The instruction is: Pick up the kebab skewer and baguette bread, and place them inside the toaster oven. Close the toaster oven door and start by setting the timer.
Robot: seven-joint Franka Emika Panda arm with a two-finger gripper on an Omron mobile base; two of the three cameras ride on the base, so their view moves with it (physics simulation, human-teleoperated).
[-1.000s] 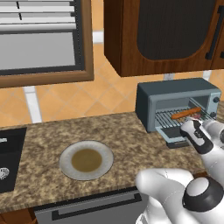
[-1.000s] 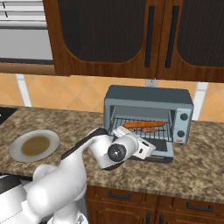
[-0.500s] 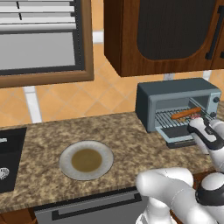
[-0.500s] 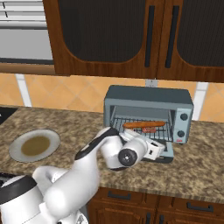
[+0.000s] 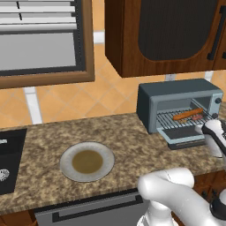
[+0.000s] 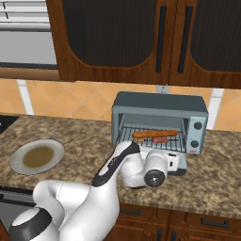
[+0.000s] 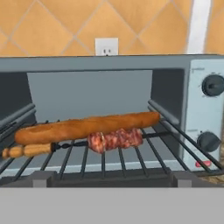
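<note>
A: Where are the baguette bread (image 7: pixel 87 127) and kebab skewer (image 7: pixel 83 144) lying?

B: Both are resting on the wire rack (image 7: pixel 109 159) inside the toaster oven (image 6: pixel 160 123), long axes running left to right across the hand view, skewer just in front.

A: And the door?

B: The toaster oven door (image 5: pixel 185 134) is hanging down, open, with the gripper (image 5: pixel 215 132) sitting at its right end, near the frame's right edge. Whether the jaws are apart, I cannot tell.

A: Knobs?

B: They are standing at far right, unobstructed.
</note>
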